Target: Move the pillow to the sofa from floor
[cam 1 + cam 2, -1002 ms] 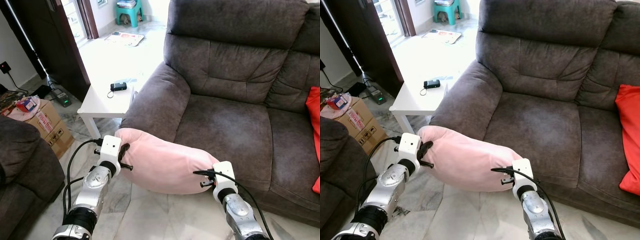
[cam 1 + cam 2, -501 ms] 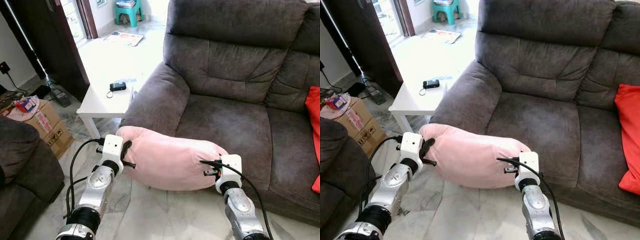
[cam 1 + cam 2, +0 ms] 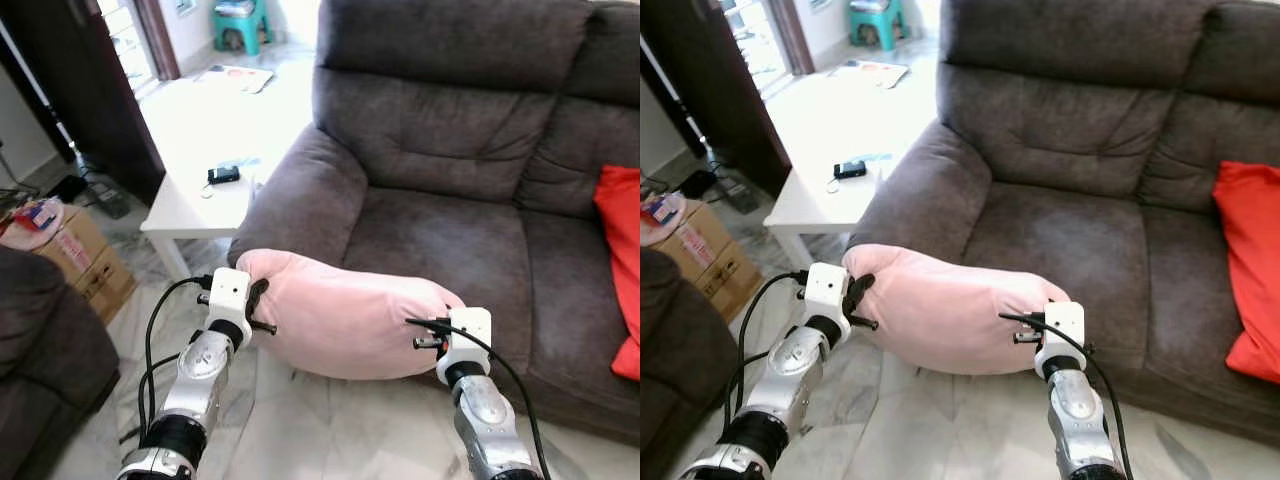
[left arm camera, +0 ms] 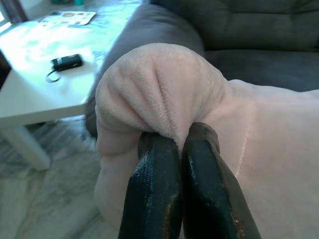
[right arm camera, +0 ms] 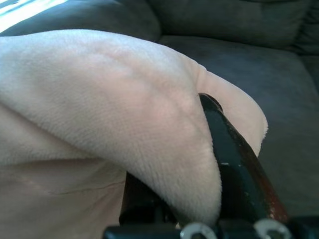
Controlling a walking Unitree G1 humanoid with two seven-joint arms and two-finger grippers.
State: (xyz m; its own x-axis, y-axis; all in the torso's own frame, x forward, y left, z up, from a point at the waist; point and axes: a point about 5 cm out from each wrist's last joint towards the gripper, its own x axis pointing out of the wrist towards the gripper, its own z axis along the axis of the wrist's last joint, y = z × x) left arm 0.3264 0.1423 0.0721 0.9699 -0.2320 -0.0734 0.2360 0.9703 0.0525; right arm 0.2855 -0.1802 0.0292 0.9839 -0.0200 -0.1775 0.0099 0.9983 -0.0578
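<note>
A long pink pillow (image 3: 345, 315) hangs off the floor in front of the dark brown sofa (image 3: 450, 230), level with the seat's front edge. My left gripper (image 3: 258, 298) is shut on its left end; in the left wrist view both black fingers (image 4: 154, 191) pinch a fold of pink fabric (image 4: 159, 94). My right gripper (image 3: 432, 322) is shut on the pillow's right end, where one finger (image 5: 234, 164) shows under the plush cover (image 5: 99, 99).
A white side table (image 3: 195, 200) with a small black device (image 3: 223, 175) stands left of the sofa arm. A cardboard box (image 3: 65, 250) and another dark seat (image 3: 40, 340) are at the far left. A red cushion (image 3: 620, 240) lies on the sofa's right. Marble floor (image 3: 330, 430) lies below.
My right gripper has lifted its end of the pillow a little. The camera has shifted a little to the right.
</note>
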